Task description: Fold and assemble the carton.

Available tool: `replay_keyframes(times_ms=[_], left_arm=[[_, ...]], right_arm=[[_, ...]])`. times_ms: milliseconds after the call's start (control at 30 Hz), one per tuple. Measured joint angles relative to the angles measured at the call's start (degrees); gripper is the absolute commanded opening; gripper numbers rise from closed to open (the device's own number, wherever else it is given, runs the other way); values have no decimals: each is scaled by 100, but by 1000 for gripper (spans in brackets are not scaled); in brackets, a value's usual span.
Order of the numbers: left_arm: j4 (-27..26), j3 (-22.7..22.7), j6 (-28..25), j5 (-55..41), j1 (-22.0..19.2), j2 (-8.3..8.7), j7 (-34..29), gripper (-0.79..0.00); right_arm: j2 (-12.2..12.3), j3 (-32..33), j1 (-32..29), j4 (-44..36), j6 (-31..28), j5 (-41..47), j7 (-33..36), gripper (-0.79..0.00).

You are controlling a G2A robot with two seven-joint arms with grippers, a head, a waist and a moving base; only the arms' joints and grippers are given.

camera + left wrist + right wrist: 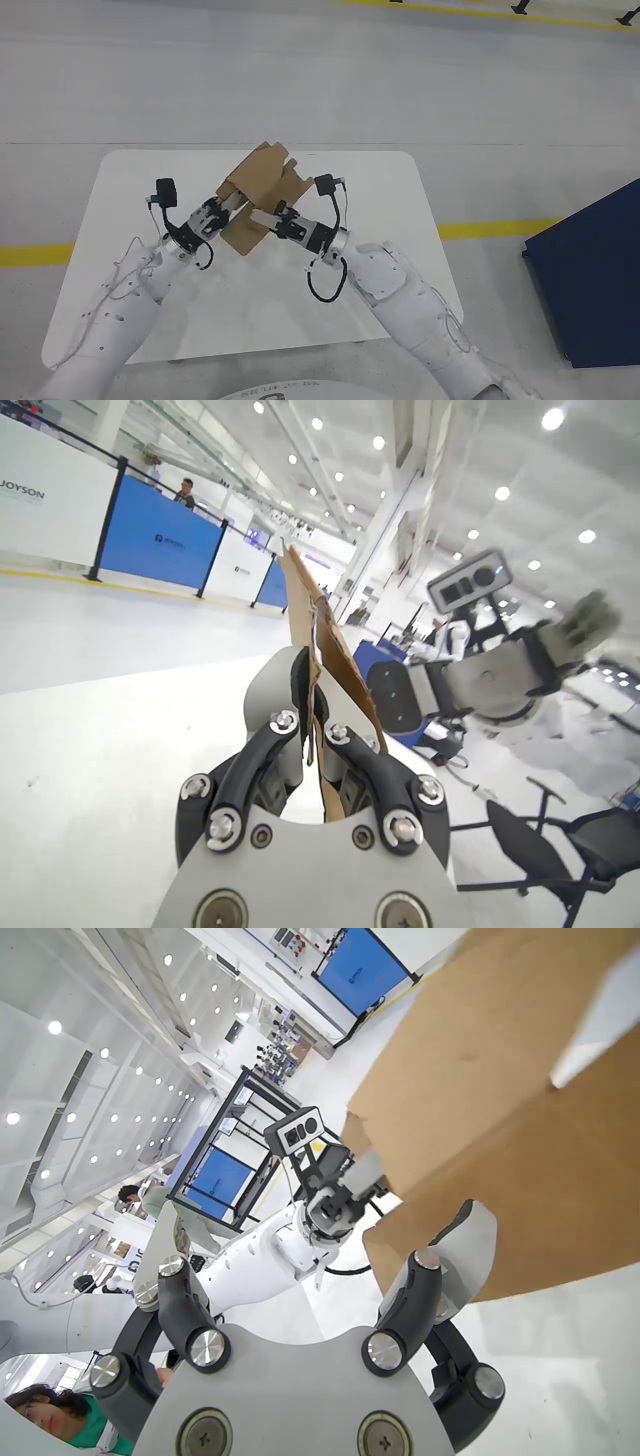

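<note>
Over the far half of the white rounded table (380, 190), near the middle of its far edge, a brown corrugated cardboard carton (258, 190) is held tilted between both arms. It is partly folded, with loose flaps toward the far edge. Whether its lower corner touches the table cannot be determined.

Item one, the left end effector (311, 695) is closed narrow on the carton's edge, with cardboard pinched between its pads. It is judged to anchor the carton so panels can be bent against it.

Item two, the right end effector (320, 1238) is spread wide and grips nothing. One finger (467, 1238) lies against a carton panel, judged to steady it for a fold.

Assembly is judged to be at an early stage.

On the floor, a dark blue panel (590, 270) beyond the table's right edge and a yellow floor line (500, 228) lie well apart from the carton. Neither is judged an obstruction. The two end effectors work close together.
</note>
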Motion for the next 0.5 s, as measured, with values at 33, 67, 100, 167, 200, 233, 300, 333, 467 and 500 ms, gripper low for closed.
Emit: replay_keyframes(times_ms=[33, 67, 100, 167, 200, 233, 300, 333, 467, 500], left_arm=[[-36, -30, 4, -276, -11, 11, 27, -785], [-85, -45, 14, -474, -3, 26, 12, -785], [-145, -62, 20, -669, 11, 45, -25, -785], [-294, -97, 23, -1098, 56, 101, -203, -785], [-356, -101, 23, -1276, 78, 126, -311, -785], [-440, -84, 23, -1519, 109, 158, -481, -785], [-561, -4, 23, -1923, 157, 206, -868, -785], [-587, 37, 23, -2058, 168, 223, -1051, -785], [-536, 218, 22, -2317, 139, 248, -1670, -785], [-474, 279, 26, -2305, 107, 238, -1788, -785]], right_arm=[[6, 46, -31, -9, -21, 34, -6, 0], [11, 82, -56, -18, -33, 54, -5, 0], [16, 117, -83, -31, -45, 65, -2, 0], [29, 190, -153, -71, -82, 70, 9, 0], [34, 216, -182, -90, -98, 68, 18, 0], [39, 243, -212, -108, -108, 62, 31, 0], [38, 251, -209, -115, -27, 31, 23, 0], [30, 229, -185, -115, 38, 11, -5, 0], [-26, 35, -36, -76, 283, -99, -254, 0], [-44, -35, 3, -58, 291, -116, -317, 0]])
